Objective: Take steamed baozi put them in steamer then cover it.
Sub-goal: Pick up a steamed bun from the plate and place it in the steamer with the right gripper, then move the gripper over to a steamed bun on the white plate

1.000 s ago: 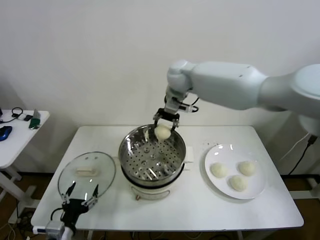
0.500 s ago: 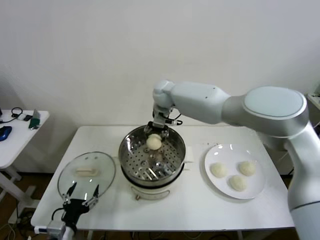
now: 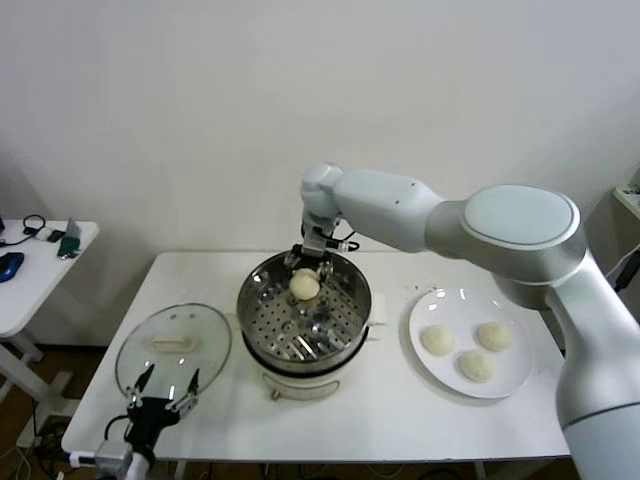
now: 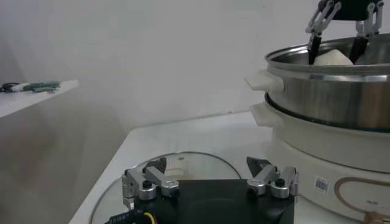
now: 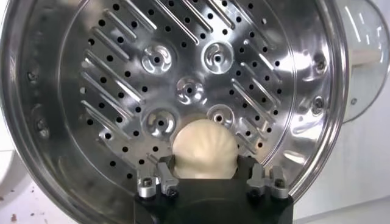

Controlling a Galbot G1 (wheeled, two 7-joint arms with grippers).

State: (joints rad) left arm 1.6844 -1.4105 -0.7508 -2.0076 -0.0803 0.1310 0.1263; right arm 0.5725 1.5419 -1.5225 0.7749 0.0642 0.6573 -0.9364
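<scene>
Three buns [image 3: 466, 350] wait on a white plate [image 3: 516, 378] at the right of the desk [image 3: 400, 420], while a fourth bun [image 3: 304, 285] sits between the fingers of the right tool [image 3: 305, 270], low inside the steel steamer [image 3: 345, 330] at the frame's centre. The wrist view shows this bun [image 5: 204, 152] down at the perforated floor, the fingers flanking it; whether they grip it or have let go cannot be told. The low reach suggests a gentle set-down rather than a drop. At lower left the left tool [image 3: 163, 400] hovers spread and empty at the near edge of the glass lid [image 3: 175, 345], which lies flat on the desk, seemingly ready for the covering step.
</scene>
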